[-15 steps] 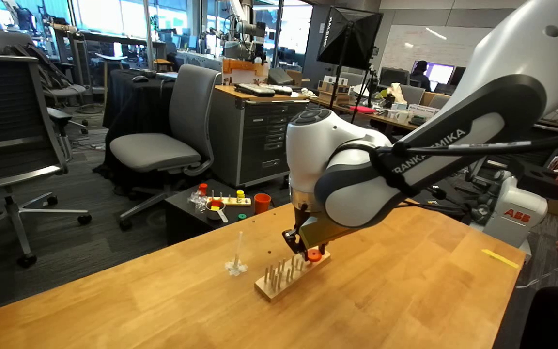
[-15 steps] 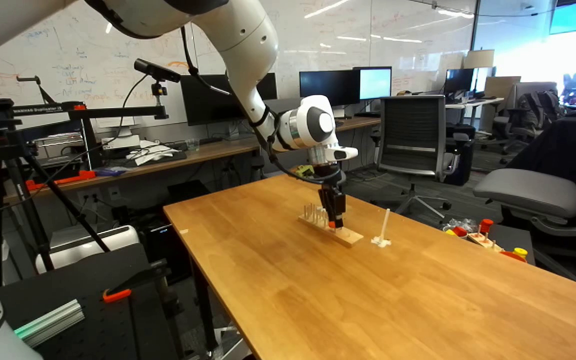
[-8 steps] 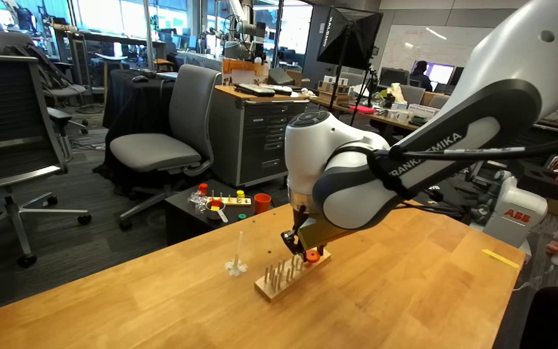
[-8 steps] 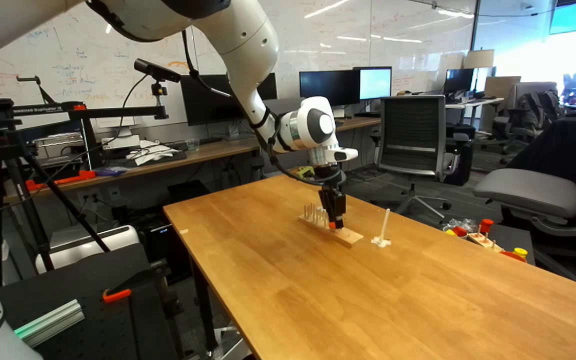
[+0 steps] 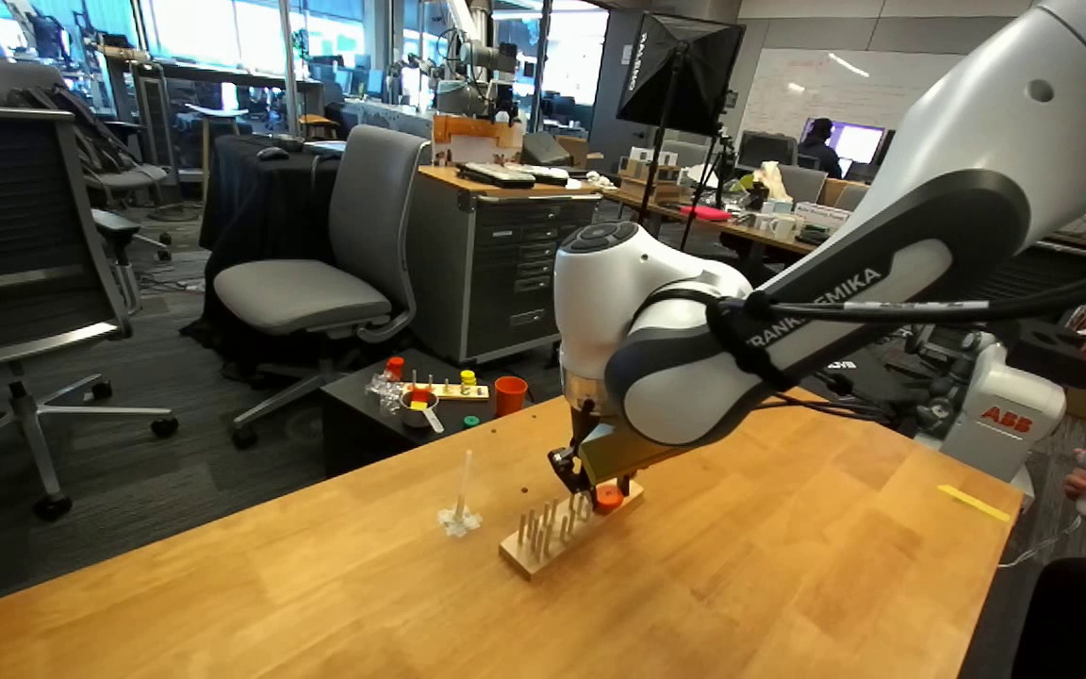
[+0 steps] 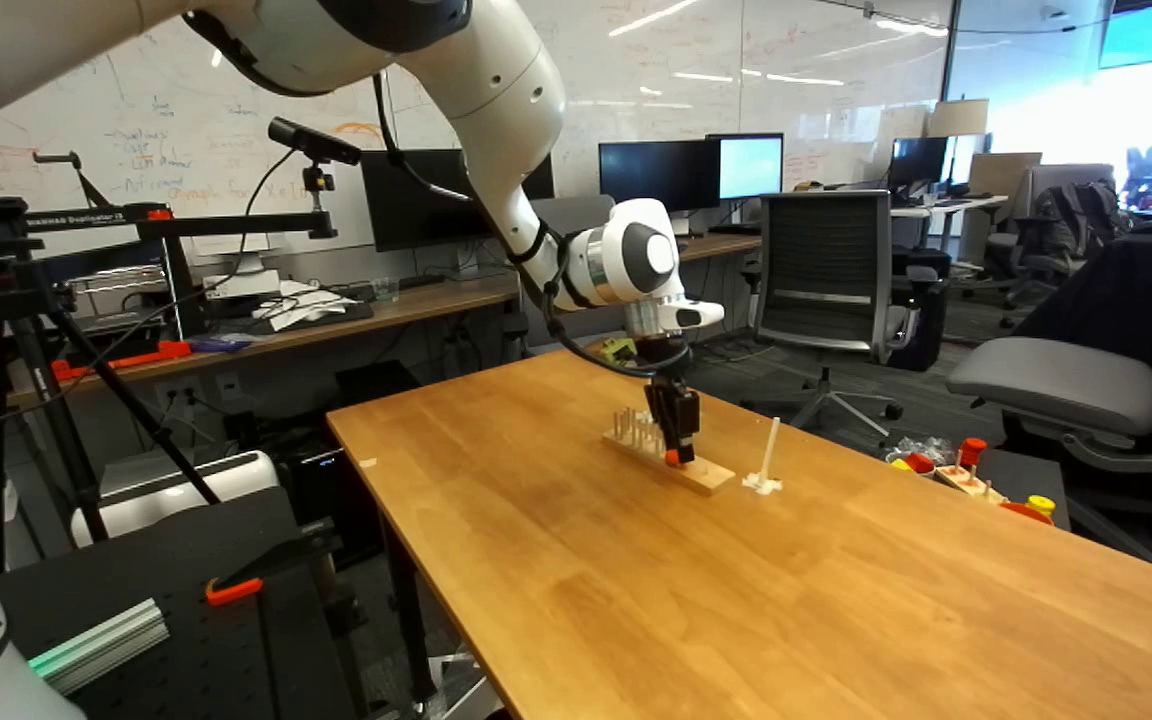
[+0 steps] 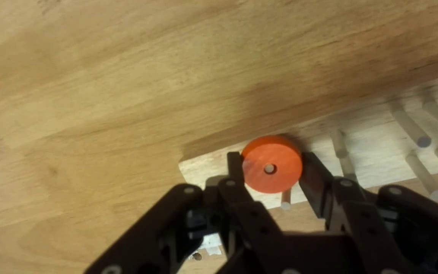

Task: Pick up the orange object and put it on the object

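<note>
The orange disc (image 5: 609,498) is at the sparsely pegged end of a wooden peg board (image 5: 634,496). It also shows in an exterior view (image 6: 673,459) and the wrist view (image 7: 280,180). A peg end shows in its centre hole. My gripper (image 7: 272,166) has a finger on each side of the disc, both touching it. The gripper points down over the board in both exterior views (image 5: 606,488). Whether the disc sits flat on the board cannot be told. A thin upright rod (image 5: 465,481) on a pale taped base stands apart from the board.
Several pegs (image 7: 411,127) stand on the board close to the right finger. The wooden table (image 5: 741,585) has its far edge behind the rod. A low black side table beyond that edge holds an orange cup (image 5: 510,396) and another peg board (image 5: 453,390).
The gripper, disc and peg board have shifted a little together, away from the board's densely pegged end. The rod has not moved. The arm's upper links have lowered slightly.
</note>
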